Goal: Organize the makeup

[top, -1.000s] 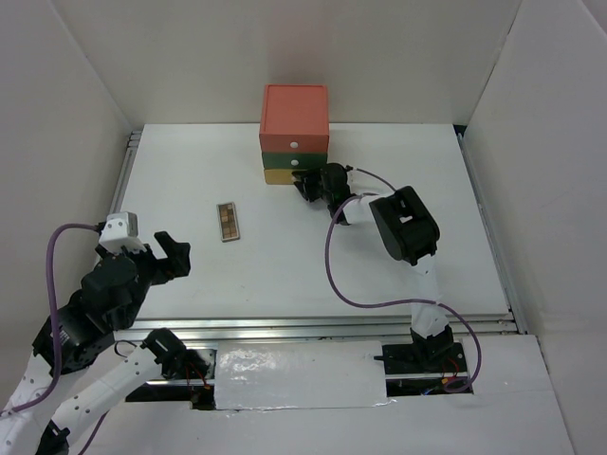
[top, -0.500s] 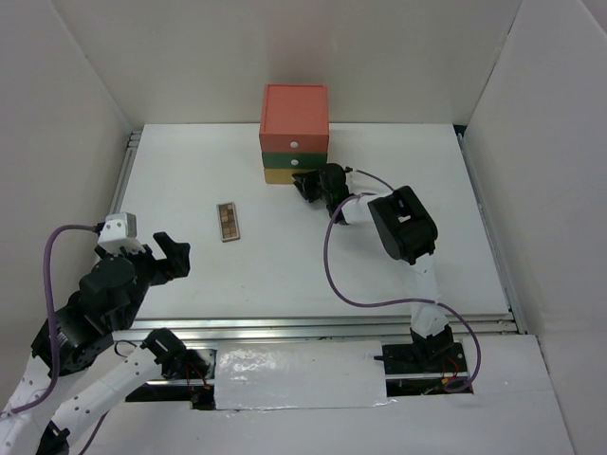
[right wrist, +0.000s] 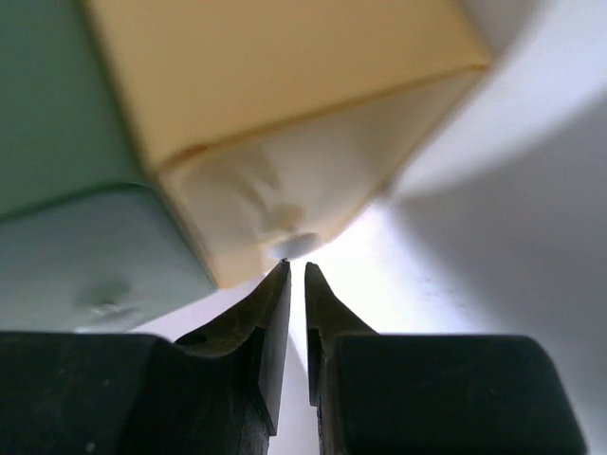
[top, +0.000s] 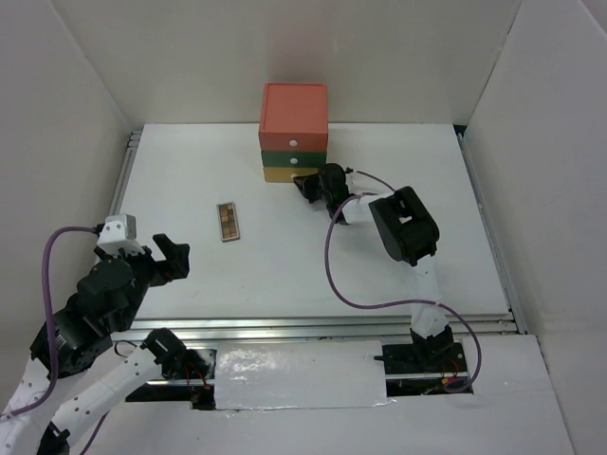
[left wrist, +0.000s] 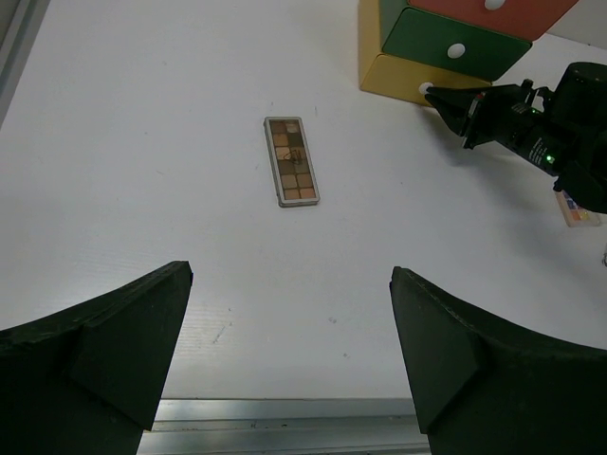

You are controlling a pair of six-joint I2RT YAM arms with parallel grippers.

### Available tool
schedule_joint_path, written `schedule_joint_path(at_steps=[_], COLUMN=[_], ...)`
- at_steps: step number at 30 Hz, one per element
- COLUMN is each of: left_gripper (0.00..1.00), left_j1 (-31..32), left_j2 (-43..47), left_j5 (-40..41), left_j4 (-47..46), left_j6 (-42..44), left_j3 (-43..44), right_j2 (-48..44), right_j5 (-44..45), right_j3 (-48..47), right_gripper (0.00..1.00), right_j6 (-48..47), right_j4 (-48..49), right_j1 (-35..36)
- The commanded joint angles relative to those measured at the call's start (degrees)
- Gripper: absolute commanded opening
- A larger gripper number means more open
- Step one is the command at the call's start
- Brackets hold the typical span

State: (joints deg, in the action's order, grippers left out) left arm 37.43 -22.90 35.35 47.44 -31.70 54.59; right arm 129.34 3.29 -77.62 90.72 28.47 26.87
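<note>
Drawer opening: right jaws stand nearly closed at the white knob (right wrist: 289,245) of the yellow drawer (right wrist: 313,194); a grip on it cannot be confirmed. Centre the knob between them, then pull straight. Meanwhile left jaws gape wide, empty. The brown palette (top: 228,221) lies on the bench (top: 285,270), well apart.

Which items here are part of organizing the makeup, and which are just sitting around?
Job: brown eyeshadow palette; stacked drawer box; right tool, tips at the yellow drawer's knob; left tool, open.
Other: purple cable; white table.
</note>
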Motion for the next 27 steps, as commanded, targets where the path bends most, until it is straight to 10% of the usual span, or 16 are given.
schedule_joint_path(at_steps=[1,10,20,27], left_gripper=[0.99,0.99,0.99,0.99], left_j1=[0.3,0.3,0.3,0.2], left_j2=[0.8,1.0,-8.4,-10.8], left_j5=[-0.5,-0.3,-4.6,-15.9], left_j4=[-2.7,-2.5,0.7,-29.8], left_j6=[0.9,0.7,-5.8,-17.8], left_j3=[-0.1,-0.1,5.3,-11.1], right_j2=[-2.4,-5.2,-31.0,-63.3], right_j5=[1.5,0.0,-1.8,-1.3], right_j3=[4.1,9.2,24.5,33.9], right_gripper=[0.19,0.21,0.53,0.82], right_j6=[-0.8,-1.1,-19.9,-34.3], right_j4=[-3.8,-0.5,6.3,-8.5], right_j1=[0.5,0.4,0.3,0.2])
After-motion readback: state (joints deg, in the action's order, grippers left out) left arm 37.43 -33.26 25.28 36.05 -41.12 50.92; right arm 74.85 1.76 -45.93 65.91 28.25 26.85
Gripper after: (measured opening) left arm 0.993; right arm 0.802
